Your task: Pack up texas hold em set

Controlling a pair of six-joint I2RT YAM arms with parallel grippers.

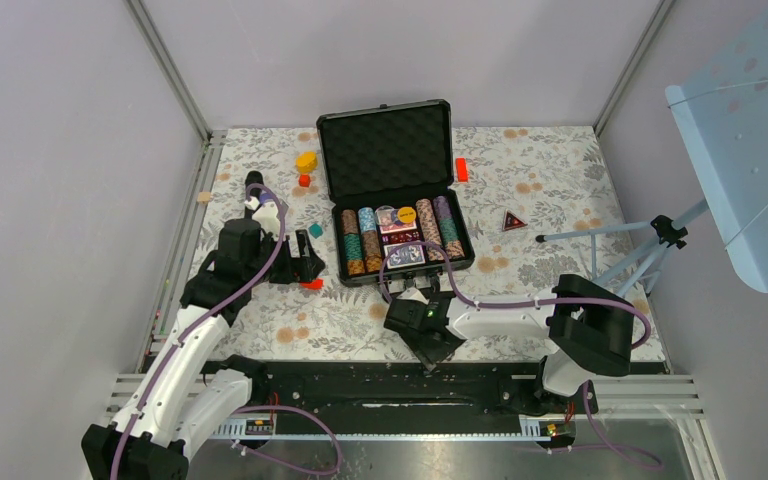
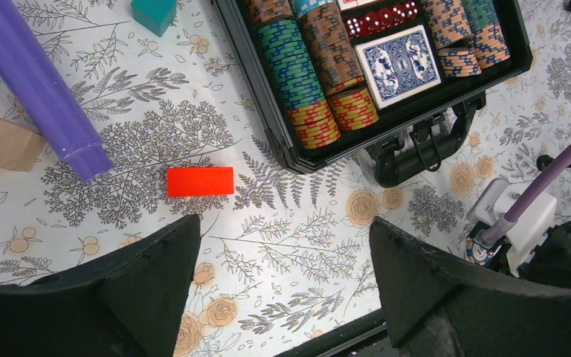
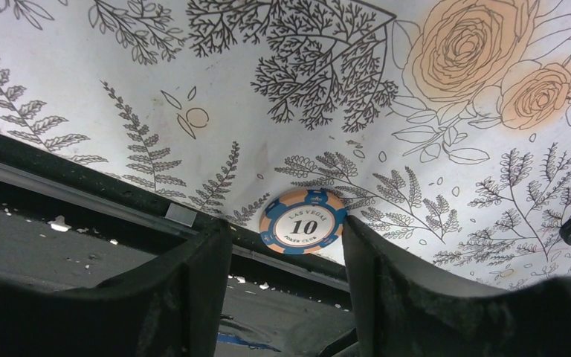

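The black case (image 1: 385, 150) lies open at the middle of the table, its foam lid tilted back. In its tray sit rows of striped poker chips (image 1: 360, 245) and a card deck (image 1: 403, 253). From the left wrist view I see the case's rim (image 2: 268, 126), the chips (image 2: 297, 82) and the blue-backed deck (image 2: 398, 65). My left gripper (image 2: 282, 230) hovers open over bare cloth, left of the case (image 1: 305, 268). One loose orange-and-blue "10" chip (image 3: 303, 221) lies flat at the cloth's near edge. My right gripper (image 3: 286, 222) is open around it, the right finger touching its rim (image 1: 430, 345).
A red block (image 2: 200, 181), a purple cylinder (image 2: 37, 89), a teal block (image 2: 154, 13) and a wooden block (image 2: 0, 143) lie left of the case. A yellow block (image 1: 306, 160), another red block (image 1: 461, 169) and a tripod (image 1: 640, 250) stand around. A black rail (image 1: 360, 375) borders the near edge.
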